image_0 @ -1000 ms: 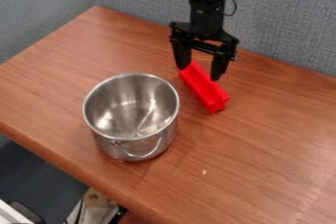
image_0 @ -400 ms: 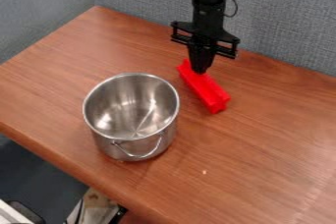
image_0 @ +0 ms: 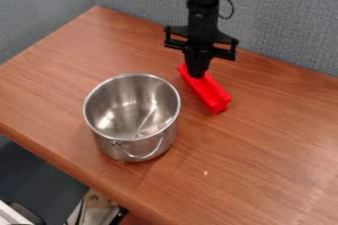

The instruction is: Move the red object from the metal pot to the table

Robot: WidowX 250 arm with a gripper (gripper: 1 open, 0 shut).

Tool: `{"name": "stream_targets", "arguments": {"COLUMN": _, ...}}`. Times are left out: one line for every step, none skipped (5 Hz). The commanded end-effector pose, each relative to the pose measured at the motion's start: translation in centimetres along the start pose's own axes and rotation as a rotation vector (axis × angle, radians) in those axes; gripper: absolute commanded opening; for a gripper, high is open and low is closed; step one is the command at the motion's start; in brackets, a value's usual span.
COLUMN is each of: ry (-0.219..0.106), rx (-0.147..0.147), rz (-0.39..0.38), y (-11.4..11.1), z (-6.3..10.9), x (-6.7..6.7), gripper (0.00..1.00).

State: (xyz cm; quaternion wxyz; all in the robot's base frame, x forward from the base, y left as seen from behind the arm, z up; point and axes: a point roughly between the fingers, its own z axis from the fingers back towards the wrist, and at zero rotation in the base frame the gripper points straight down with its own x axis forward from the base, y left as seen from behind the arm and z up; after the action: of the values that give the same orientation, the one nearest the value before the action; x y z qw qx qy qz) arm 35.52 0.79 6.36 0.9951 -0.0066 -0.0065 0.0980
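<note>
The red object [image_0: 207, 90], a bright red bar, lies flat on the table [image_0: 79, 56], just right of the metal pot [image_0: 142, 138]. The pot stands upright and its inside looks empty. My gripper [image_0: 199, 68] points straight down over the far end of the red bar. Its fingers are pressed together into one dark stem. The tip sits at or just above the bar's far end, and I cannot tell if it touches. The bar does not look held.
The table's front edge runs close below the pot, and its left edge slants along the left side. A grey wall stands behind. Bare wood shows to the left of the pot and to the right of the bar.
The fingers stood open around the bar's far end a second ago and have since shut. The hand has rolled a little at the wrist. The red bar stays where it was.
</note>
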Motion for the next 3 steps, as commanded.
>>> {"name": "stream_targets", "arguments": {"ry": -0.105, "rx": -0.032, "rz": 0.053, "y": -0.9, "z": 3.2, "x": -0.3, "gripper": 0.00}}
{"name": "stream_targets", "arguments": {"ry": -0.137, "rx": -0.050, "rz": 0.115, "y": -1.3, "z": 3.7, "x": -0.9, "gripper": 1.00}}
{"name": "stream_targets", "arguments": {"ry": -0.135, "rx": -0.063, "rz": 0.114, "y": -1.4, "z": 2.5, "x": -3.4, "gripper": 1.00}}
